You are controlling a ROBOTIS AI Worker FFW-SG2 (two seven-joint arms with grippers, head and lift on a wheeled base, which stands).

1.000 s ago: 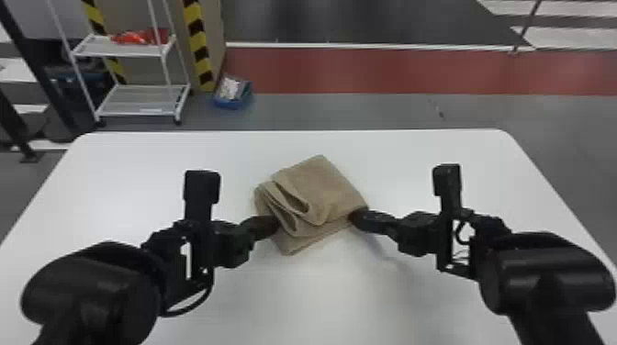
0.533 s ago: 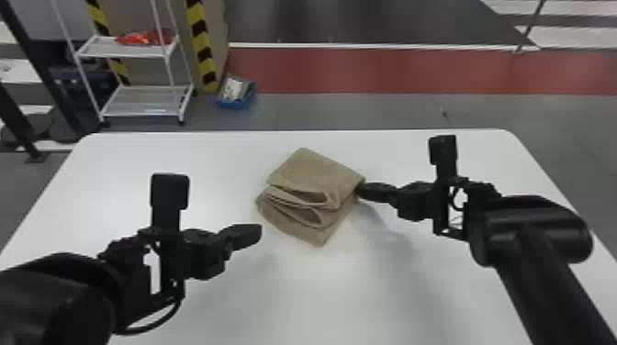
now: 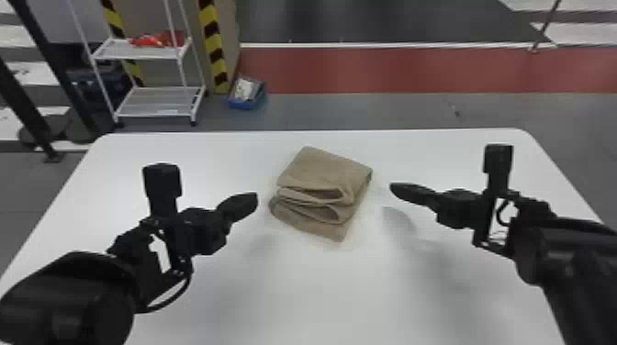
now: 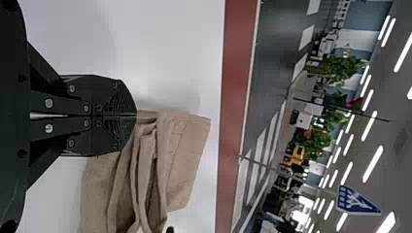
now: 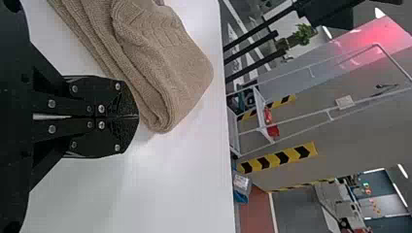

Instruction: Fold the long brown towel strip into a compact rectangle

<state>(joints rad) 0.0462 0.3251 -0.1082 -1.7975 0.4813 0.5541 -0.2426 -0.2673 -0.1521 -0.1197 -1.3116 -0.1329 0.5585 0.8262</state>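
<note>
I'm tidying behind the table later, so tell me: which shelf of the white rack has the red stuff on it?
The upper shelf; the red stuff lies on it, which sets it apart from the lower shelf beneath.

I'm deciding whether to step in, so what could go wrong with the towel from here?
The towel has layers that gape on the side facing the robot, so a nudge might loosen them. The lowest layer juts past the upper ones there; pressing it now may set an uneven rectangle. The left gripper and right gripper are both shut, so moving in like that could shove the towel across the table.
</note>
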